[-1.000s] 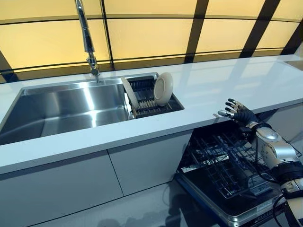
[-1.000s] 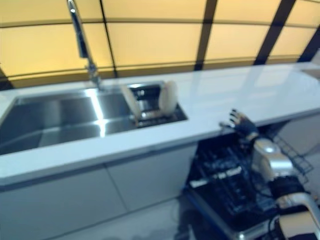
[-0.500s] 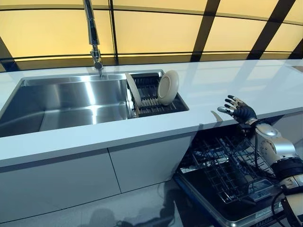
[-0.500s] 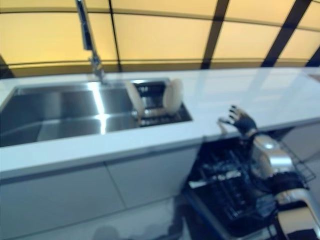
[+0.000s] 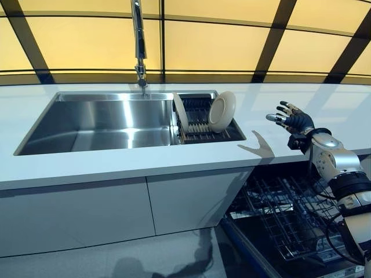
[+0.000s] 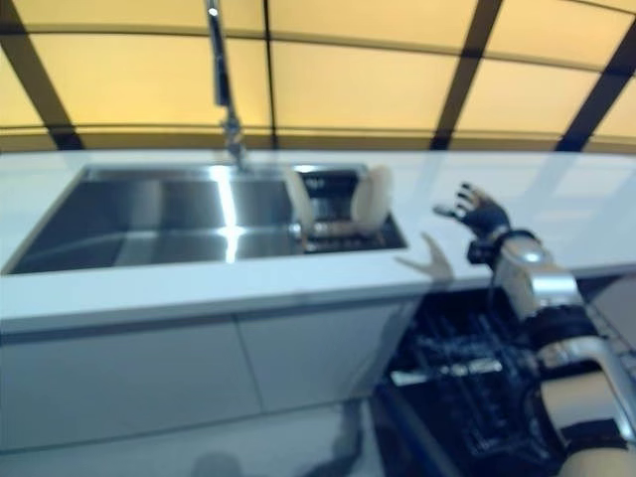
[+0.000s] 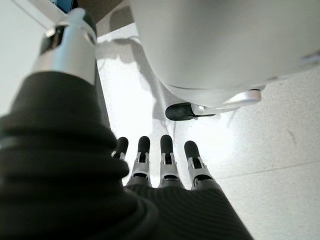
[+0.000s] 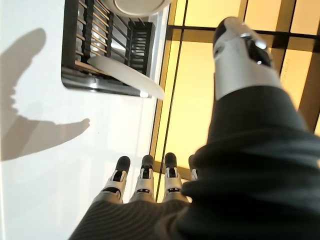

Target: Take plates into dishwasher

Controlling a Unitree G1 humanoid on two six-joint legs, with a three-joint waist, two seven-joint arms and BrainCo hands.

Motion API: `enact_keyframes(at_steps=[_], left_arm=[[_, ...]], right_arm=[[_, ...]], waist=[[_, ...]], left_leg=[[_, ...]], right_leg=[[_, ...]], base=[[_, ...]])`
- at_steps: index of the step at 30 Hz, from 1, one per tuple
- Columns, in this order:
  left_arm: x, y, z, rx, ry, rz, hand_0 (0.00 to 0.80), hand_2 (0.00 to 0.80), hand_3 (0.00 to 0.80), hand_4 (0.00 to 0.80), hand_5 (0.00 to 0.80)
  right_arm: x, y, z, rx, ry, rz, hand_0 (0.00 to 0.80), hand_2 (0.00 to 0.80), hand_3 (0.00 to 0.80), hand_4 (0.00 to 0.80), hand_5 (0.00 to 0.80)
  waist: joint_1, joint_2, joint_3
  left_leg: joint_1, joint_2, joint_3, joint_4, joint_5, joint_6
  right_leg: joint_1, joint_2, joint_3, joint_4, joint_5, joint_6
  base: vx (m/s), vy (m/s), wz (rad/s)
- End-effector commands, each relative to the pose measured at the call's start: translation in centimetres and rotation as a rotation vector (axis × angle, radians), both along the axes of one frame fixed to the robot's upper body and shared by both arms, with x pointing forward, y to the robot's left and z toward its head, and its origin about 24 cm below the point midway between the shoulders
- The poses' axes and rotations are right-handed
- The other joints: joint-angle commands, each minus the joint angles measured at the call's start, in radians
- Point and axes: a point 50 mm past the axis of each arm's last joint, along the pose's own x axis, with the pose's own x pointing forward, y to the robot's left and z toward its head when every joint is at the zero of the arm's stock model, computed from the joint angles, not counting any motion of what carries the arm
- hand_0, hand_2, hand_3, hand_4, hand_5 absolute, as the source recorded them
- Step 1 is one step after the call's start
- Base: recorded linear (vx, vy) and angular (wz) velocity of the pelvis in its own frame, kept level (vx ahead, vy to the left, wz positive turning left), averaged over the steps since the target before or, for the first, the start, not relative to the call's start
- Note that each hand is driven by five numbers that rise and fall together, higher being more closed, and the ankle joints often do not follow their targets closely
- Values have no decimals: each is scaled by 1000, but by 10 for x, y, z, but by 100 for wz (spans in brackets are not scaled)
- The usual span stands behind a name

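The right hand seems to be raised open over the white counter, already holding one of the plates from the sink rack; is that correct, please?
Not quite. The right hand is raised open over the white counter, but it holds nothing. In the left eye view both plates, the upright plate and the leaning plate, stand in the sink rack.

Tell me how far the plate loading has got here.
Done: only the dishwasher stands open, with no plates seen in its rack. In hand: nothing; the right hand hovers open over the counter, and the left hand is open too. Left: both plates in the sink rack.
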Motion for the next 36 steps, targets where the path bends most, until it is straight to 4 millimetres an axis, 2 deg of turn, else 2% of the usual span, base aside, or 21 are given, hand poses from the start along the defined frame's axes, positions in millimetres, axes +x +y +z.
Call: enact_keyframes(at_steps=[1, 4, 8, 9, 10, 12, 13, 15, 16, 18, 22, 28, 36], left_arm=[[12, 4, 4, 5, -26, -20, 0, 0, 0, 0, 0], [18, 2, 5, 10, -51, -26, 0, 0, 0, 0, 0], [21, 3, 6, 20, -60, -35, 0, 0, 0, 0, 0], [22, 4, 7, 25, -56, -49, 0, 0, 0, 0, 0], [22, 6, 7, 30, -46, -67, 0, 0, 0, 0, 0], [19, 10, 8, 35, -35, -69, 0, 0, 0, 0, 0], [17, 15, 9, 38, -28, -53, 0, 0, 0, 0, 0], [17, 20, 10, 35, -35, -30, 0, 0, 0, 0, 0], [18, 21, 11, 20, -51, -1, 0, 0, 0, 0, 0], [27, 20, 13, 22, -79, 5, 0, 0, 0, 0, 0], [35, 14, 15, 21, -104, -33, 0, 0, 0, 0, 0], [27, 11, 11, 19, -87, -43, 0, 0, 0, 0, 0], [22, 9, 9, 13, -77, -46, 0, 0, 0, 0, 0]], right_arm=[[8, 11, 49, -29, -118, 6, 0, 0, 0, 0, 0], [10, 19, 58, -48, -133, 21, 0, 0, 0, 0, 0], [10, 9, 50, -47, -110, -13, 0, 0, 0, 0, 0], [9, 4, 45, -42, -103, -25, 0, 0, 0, 0, 0], [6, -2, 39, -38, -96, -41, 0, 0, 0, 0, 0], [1, -11, 31, -33, -91, -58, 0, 0, 0, 0, 0], [-2, -16, 26, -40, -84, -69, 0, 0, 0, 0, 0], [-5, -21, 27, -51, -83, -82, 0, 0, 0, 0, 0], [-5, -25, 34, -55, -99, -84, 0, 0, 0, 0, 0], [-7, -31, 41, -40, -130, -107, 0, 0, 0, 0, 0], [-11, -33, 43, -48, -156, -112, 0, 0, 0, 0, 0], [-14, -33, 33, -39, -134, -138, 0, 0, 0, 0, 0], [-14, -40, 30, -30, -118, -143, 0, 0, 0, 0, 0]], waist=[[51, -34, -25], [61, -31, -15], [66, -24, -2], [66, -19, 6], [55, -13, 27], [40, -8, 58], [25, -11, 72], [7, -19, 75], [-4, -24, 73], [-22, -23, 70], [-15, -32, 51], [-12, -35, 41], [-14, -28, 22]], left_leg=[[12, -12, 6, -3, -48, -8], [5, -14, 1, -3, -45, -9], [13, -22, -8, 9, -41, 6], [13, -26, -11, 18, -36, 15], [20, -31, -11, 36, -35, 30], [34, -36, -30, 56, -47, 39], [52, -39, -48, 55, -57, 39], [74, -39, -62, 43, -64, 34], [87, -37, -67, 30, -77, 27], [85, -40, -89, 19, -92, 33], [57, -17, -53, 13, -75, 15], [33, 14, -23, 14, -58, -7], [38, 13, -20, 7, -67, -15]], right_leg=[[-57, -22, 7, -2, 67, 33], [-61, -24, -4, 3, 61, 28], [-62, -40, -10, 89, 23, 23], [-76, -45, -11, 171, 0, 23], [-138, -61, -2, 339, 40, 47], [-221, -66, 38, 477, 88, 76], [-245, -68, 65, 464, 111, 83], [-241, -71, 80, 370, 111, 81], [-238, -71, 84, 255, 116, 76], [-242, -35, 132, 192, 104, 59], [-165, -17, 100, 94, 95, 42], [-121, -8, 72, 57, 73, 29], [-103, -11, 67, 28, 71, 26]], base=[[-9, 17, 8], [-66, 75, 6], [-13, 121, 10], [97, 167, 7], [112, 149, 7], [152, 50, 26], [210, -78, 40], [195, -151, 46], [138, -224, 51], [101, -221, 40], [99, -192, 71], [80, -77, -10], [26, -2, -2]])
